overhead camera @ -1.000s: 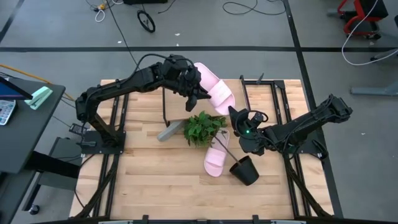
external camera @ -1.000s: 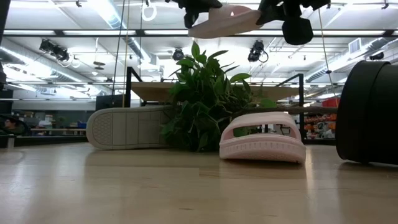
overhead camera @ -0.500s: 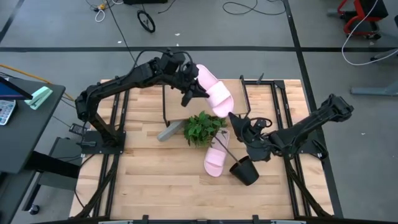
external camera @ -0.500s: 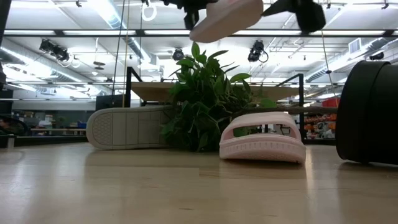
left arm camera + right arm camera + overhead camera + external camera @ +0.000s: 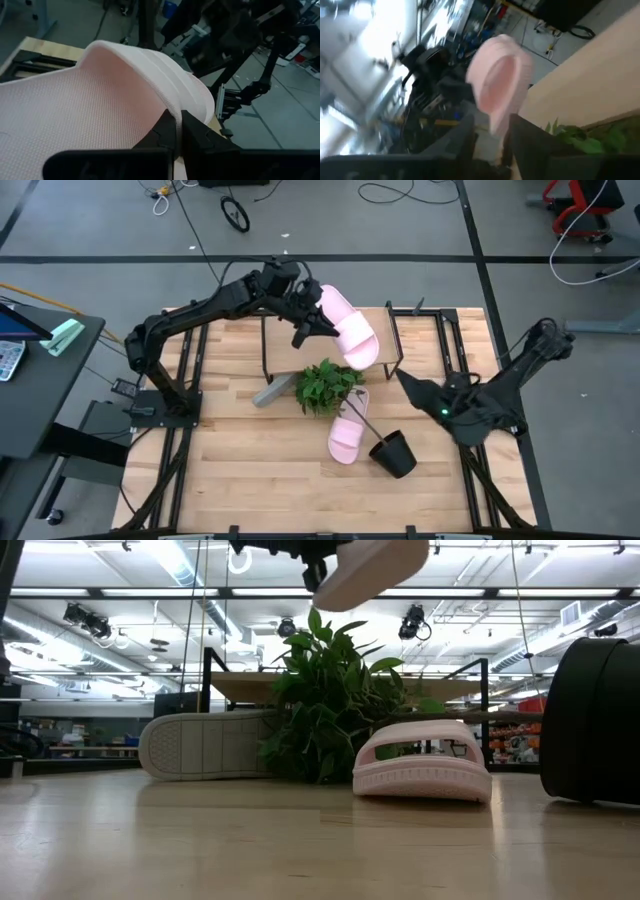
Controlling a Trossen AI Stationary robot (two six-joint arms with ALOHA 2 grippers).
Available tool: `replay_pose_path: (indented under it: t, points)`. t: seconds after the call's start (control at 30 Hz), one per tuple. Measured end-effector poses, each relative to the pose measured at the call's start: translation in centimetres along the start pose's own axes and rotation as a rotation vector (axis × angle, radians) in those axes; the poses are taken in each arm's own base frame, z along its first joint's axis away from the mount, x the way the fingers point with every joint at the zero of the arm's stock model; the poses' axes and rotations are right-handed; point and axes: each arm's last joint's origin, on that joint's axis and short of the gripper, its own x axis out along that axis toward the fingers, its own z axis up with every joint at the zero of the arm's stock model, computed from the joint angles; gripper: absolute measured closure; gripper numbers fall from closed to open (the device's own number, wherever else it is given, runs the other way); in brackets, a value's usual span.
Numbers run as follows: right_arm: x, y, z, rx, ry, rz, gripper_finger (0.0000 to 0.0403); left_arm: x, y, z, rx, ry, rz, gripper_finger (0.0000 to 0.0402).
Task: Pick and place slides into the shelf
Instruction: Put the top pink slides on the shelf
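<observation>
A pale pink slide [image 5: 346, 330] is held in the air by the left gripper [image 5: 303, 328], jaws clamped on its edge as seen in the left wrist view, above the far part of the surface [image 5: 240, 470] near its far edge. The shelf [image 5: 350, 688] stands below and just nearward of the held slide, behind the green plant [image 5: 328, 386]; in the high view its light wooden top and black rod frame are made out clearly beside the plant. The held slide's long axis is seen running diagonally, heel toward the far edge, toe toward the right edge and tilted down. The key relation is judged to be this: the shelf lies under and slightly to the near side of the jaws, so lowering and aligning the long axis with the plank is called for. A second pink slide [image 5: 348, 430] is lying on the surface between the plant and the black pot [image 5: 393, 453], strap up. A grey slide [image 5: 272, 391] is seen tipped on its side, touching the plant on its left-edge side. The right gripper [image 5: 408, 381] is parked over the right edge, nearer the lying pink slide; its jaws are partly open, though whether they are closing cannot be told.
</observation>
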Motion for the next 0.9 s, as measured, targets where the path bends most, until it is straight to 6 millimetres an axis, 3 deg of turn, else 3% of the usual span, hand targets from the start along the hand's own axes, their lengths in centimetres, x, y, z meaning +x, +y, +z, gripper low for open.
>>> replay_pose_path:
  t: [0.23, 0.47, 0.7, 0.9]
  points:
    - [-1.1, 1.1, 3.9, -0.348, 0.136, 0.085, 0.039, 2.5, 1.3, -0.3, -0.056, -0.032, -0.084, 0.0389]
    - [-1.3, 1.9, 7.0, -0.572, 0.271, 0.258, 0.0398, 5.2, 3.0, -0.8, -0.106, -0.071, -0.235, 0.0389]
    - [-1.5, 2.0, 9.6, -0.638, 0.306, 0.366, 0.0399, 7.2, 4.5, -1.9, 0.004, -0.08, -0.258, 0.0389]
    - [-1.5, 1.9, 10.3, -0.659, 0.315, 0.398, 0.04, 7.9, 6.0, -2.8, 0.04, -0.077, -0.243, 0.0389]
